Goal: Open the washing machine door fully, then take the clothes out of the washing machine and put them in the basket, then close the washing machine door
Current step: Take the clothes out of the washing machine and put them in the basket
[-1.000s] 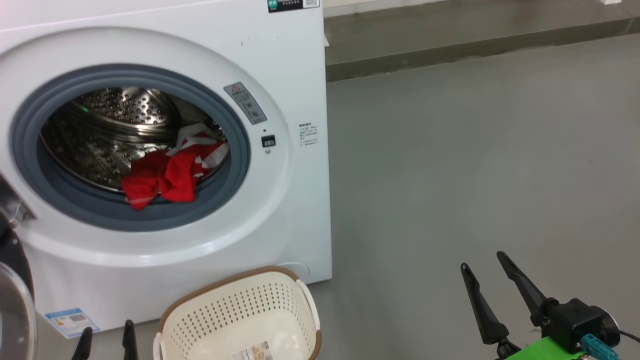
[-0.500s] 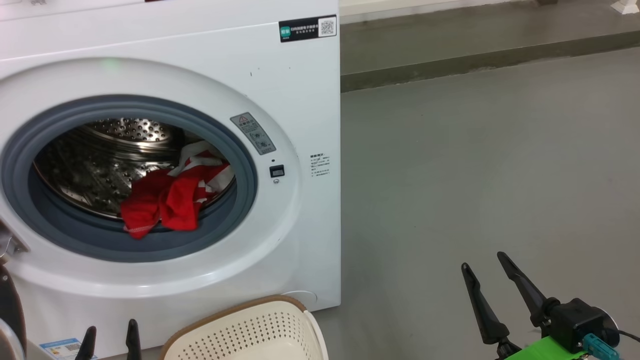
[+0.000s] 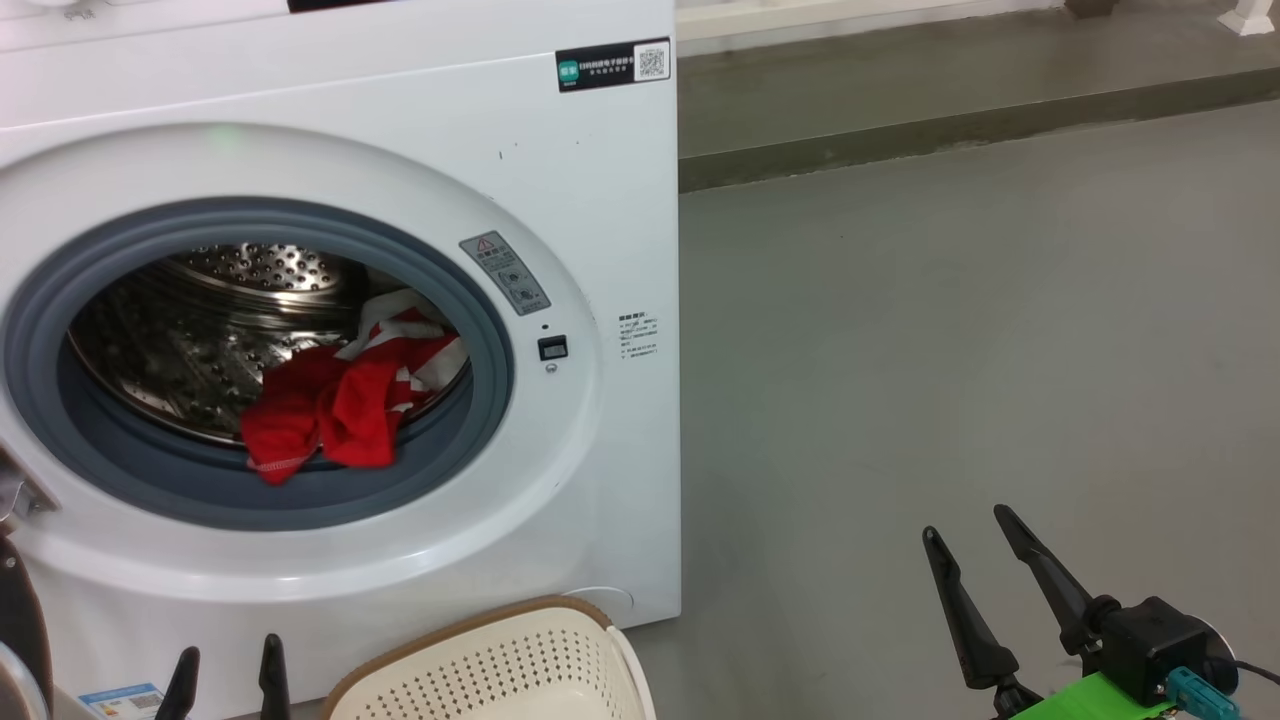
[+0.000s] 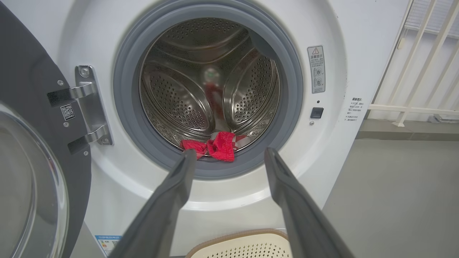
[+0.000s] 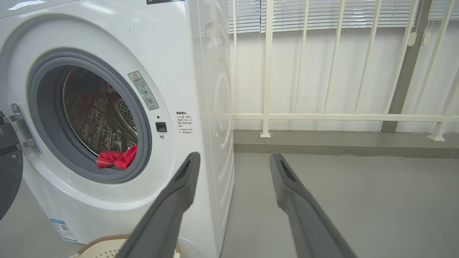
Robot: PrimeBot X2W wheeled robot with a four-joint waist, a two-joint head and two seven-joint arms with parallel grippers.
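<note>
At far left the door [image 3: 14, 610] stands swung wide on its hinge, so the opening step looks done. Beside it the left gripper [image 3: 229, 645] hangs low with its fingers spread apart, holding nothing, aimed at the washing machine [image 3: 600, 200]. The clothes [image 3: 330, 405] lie bunched at the drum's front lip, on the grey ring, just as a second ago. But the whole robot has moved, camera and grippers together, so the basket [image 3: 500, 660], on the floor touching the machine's foot, shows less of itself. That likely means the robot is lining up to reach into the drum. At right the right gripper [image 3: 966, 521] idles over bare floor, fingers apart and empty.
</note>
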